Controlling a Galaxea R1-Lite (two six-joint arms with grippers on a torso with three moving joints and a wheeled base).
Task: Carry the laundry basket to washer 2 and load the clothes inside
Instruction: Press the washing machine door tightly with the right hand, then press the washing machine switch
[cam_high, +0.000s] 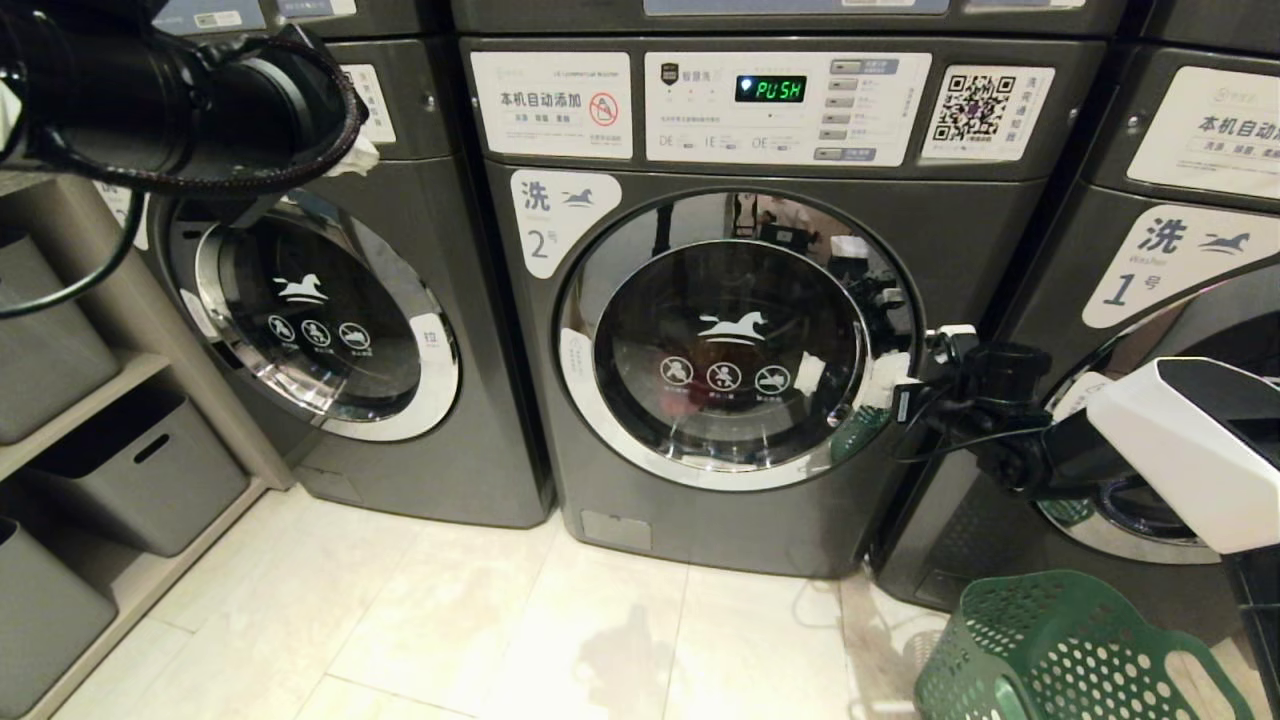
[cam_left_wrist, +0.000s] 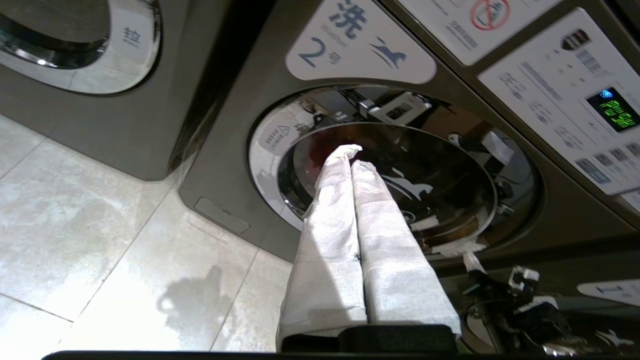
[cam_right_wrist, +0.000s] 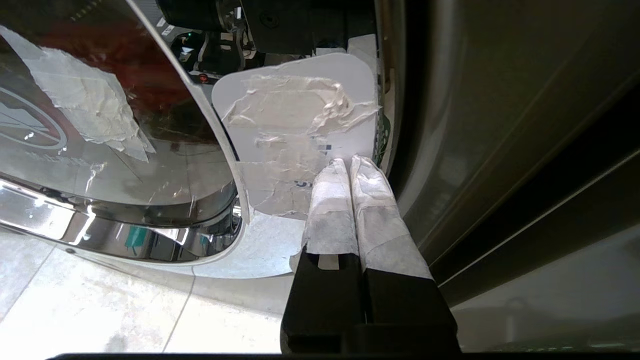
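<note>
Nearest the head camera, the left arm crosses high, up and to the left of washer 2, in front of the neighbouring washer. Its gripper hangs clear of washer 2's door, tape-wrapped fingers pressed together and holding nothing.

Washer 2 stands centred, dark grey, with its chrome-rimmed round door closed. A white label bearing the numeral 2 sits at the door's upper left. Above the door, the control panel display is lit green.

The right arm reaches in from the right of washer 2. Its gripper is at the door's right edge, fingers closed against each other, tips at a white, tape-covered tab on the door rim. Whether the tips touch the tab cannot be determined. Nothing is held.

The basket, dark green with round perforations, stands on the tiled floor below and to the right of washer 2, in front of washer 1. Its contents are not visible.

Left of washer 2, beyond the neighbouring washer, shelves hold grey bins.
</note>
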